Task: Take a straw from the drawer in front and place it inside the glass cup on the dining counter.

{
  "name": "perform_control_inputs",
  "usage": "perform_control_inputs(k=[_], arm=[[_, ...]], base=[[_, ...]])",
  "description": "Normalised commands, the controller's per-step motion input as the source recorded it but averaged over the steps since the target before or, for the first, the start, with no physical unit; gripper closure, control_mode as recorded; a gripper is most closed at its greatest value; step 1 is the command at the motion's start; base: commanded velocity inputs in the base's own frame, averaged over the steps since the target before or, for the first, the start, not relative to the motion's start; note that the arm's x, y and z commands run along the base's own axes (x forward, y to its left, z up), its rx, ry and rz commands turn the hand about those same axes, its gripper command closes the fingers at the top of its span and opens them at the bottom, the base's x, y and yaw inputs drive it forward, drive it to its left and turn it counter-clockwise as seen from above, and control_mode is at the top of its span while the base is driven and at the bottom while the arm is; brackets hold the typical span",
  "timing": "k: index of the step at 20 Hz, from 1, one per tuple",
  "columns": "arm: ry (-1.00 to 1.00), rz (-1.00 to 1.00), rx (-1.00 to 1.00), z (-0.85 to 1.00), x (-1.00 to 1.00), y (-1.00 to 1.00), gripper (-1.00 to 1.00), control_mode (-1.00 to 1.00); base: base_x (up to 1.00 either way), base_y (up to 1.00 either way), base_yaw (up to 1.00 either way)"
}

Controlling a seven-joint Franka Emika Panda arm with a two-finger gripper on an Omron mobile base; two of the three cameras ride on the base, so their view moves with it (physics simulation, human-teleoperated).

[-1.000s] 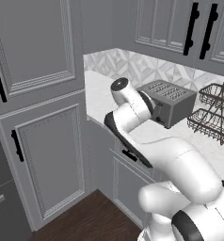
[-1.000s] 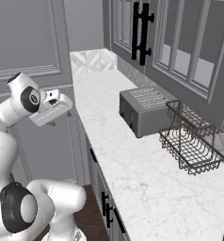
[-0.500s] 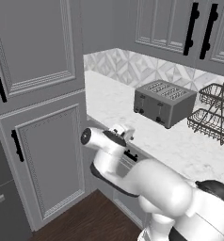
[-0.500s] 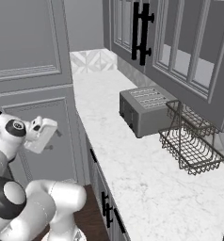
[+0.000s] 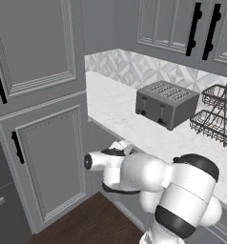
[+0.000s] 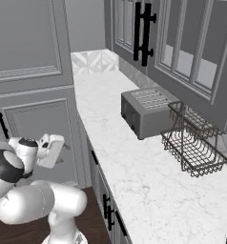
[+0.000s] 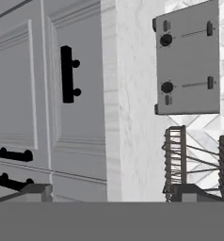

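Observation:
In the hand view, rolled on its side, the grey drawer (image 7: 71,80) is straight ahead, shut, its short black bar handle (image 7: 67,74) a little way off. My gripper (image 7: 111,193) is open with nothing between its fingers, the dark fingertips (image 7: 31,190) set wide apart. In the right base view the gripper (image 6: 62,147) hangs beside the cabinet face, in front of the counter's edge and a little above it. The straw is hidden; the glass cup and the dining counter are out of view.
A grey toaster (image 5: 167,102) and a wire dish rack (image 6: 191,138) stand on the white counter (image 5: 115,109) above the drawer. Tall grey cabinet doors (image 5: 44,157) rise at the left. Two more black handles (image 7: 10,155) sit on fronts beside the drawer. Dark wood floor (image 5: 87,224) lies below.
The arm has swung down from above the counter to in front of the cabinet face. The hand now points at the drawer front.

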Motion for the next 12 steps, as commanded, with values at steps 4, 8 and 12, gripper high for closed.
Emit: perform_control_inputs(k=[4,8,12], arm=[[0.00,-0.03,-0.03,-0.56,0.53,-0.02,-1.00,-1.00],[0.00,-0.05,-0.02,-0.50,0.50,0.00,-1.00,-1.00],[0.00,-0.05,-0.02,-0.49,0.39,-0.04,-1.00,-1.00]], base=[[0.00,0.00,0.00],[0.00,0.00,0.00],[0.00,0.00,0.00]])
